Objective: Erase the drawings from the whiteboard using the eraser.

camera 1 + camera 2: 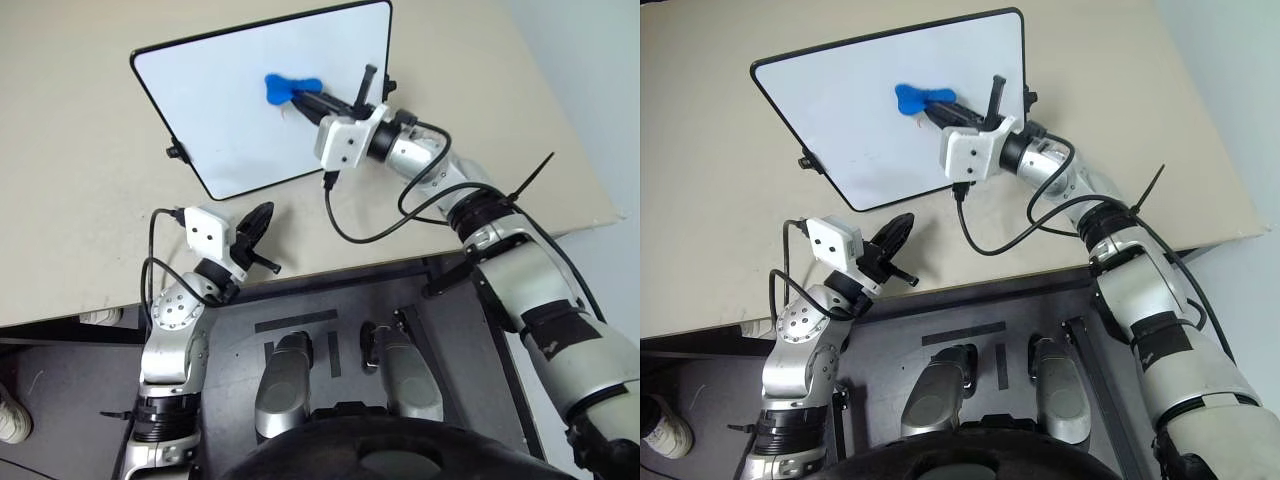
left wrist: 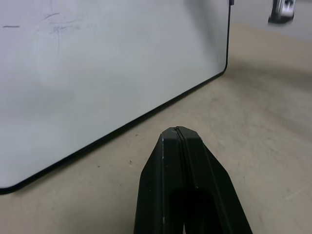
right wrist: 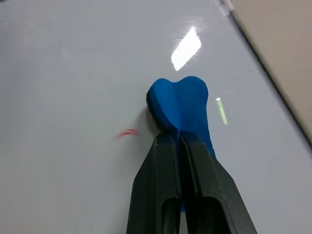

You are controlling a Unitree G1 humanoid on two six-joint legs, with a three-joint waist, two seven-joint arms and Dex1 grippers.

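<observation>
Right gripper (image 3: pixel 179 139) presses unlabelled eraser (image 3: pixel 180 107) on whiteboard (image 1: pixel 220 110).

Whiteboard (image 1: pixel 230 110) propped at a tilt on the table (image 1: pixel 70 200). Eraser (image 1: pixel 290 88) on the board's middle, held in the right pincer (image 1: pixel 302 98). Trace of the drawings (image 3: pixel 127 133) just beside the eraser. Left pincer (image 1: pixel 262 218) over the table, near the board's front edge.

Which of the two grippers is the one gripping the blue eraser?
The right gripper: its jaws are shut on the eraser over the whiteboard. The left gripper sits shut and empty beside the board's near edge.
</observation>
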